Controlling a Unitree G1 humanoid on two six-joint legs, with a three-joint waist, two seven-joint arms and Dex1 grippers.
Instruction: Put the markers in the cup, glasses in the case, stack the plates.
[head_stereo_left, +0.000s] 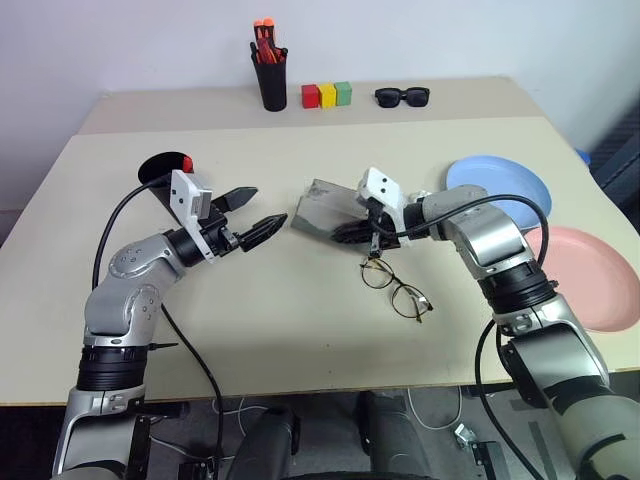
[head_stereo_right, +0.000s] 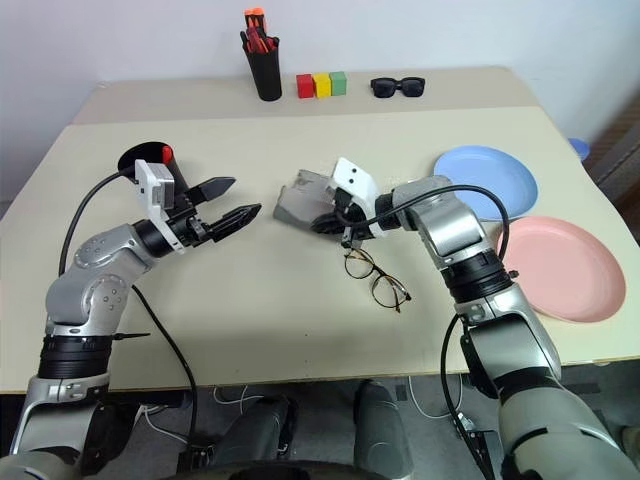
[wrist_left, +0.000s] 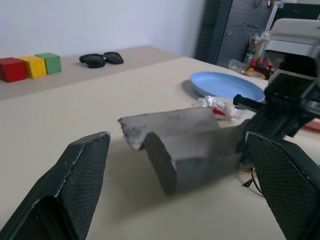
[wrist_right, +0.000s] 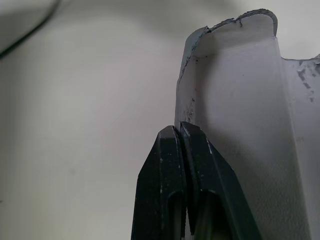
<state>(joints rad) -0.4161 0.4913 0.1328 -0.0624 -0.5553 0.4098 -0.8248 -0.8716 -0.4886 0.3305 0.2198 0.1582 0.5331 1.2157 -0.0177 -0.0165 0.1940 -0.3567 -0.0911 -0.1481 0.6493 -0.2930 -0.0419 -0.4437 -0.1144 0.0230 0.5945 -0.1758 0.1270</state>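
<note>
The grey case (head_stereo_left: 322, 207) is held up above mid-table with its flap up. My right gripper (head_stereo_left: 345, 232) is shut on the flap's edge, and in the right wrist view the fingertips (wrist_right: 172, 137) pinch the felt. The wire-framed glasses (head_stereo_left: 395, 288) lie on the table just in front of that gripper. My left gripper (head_stereo_left: 268, 207) hovers open to the left of the case, pointing at it, with nothing between its fingers (wrist_left: 82, 170). The black cup (head_stereo_left: 158, 172) stands behind my left wrist with a red marker cap (head_stereo_left: 185, 160) showing at its rim. The blue plate (head_stereo_left: 500, 182) and pink plate (head_stereo_left: 590, 275) lie side by side at the right.
At the back stand a black pen holder (head_stereo_left: 270, 78) with orange-topped pens, three coloured blocks (head_stereo_left: 327, 95) and black sunglasses (head_stereo_left: 402, 96). A crumpled white-and-red scrap (wrist_left: 218, 106) lies between the case and the blue plate. Bare table stretches along the front edge.
</note>
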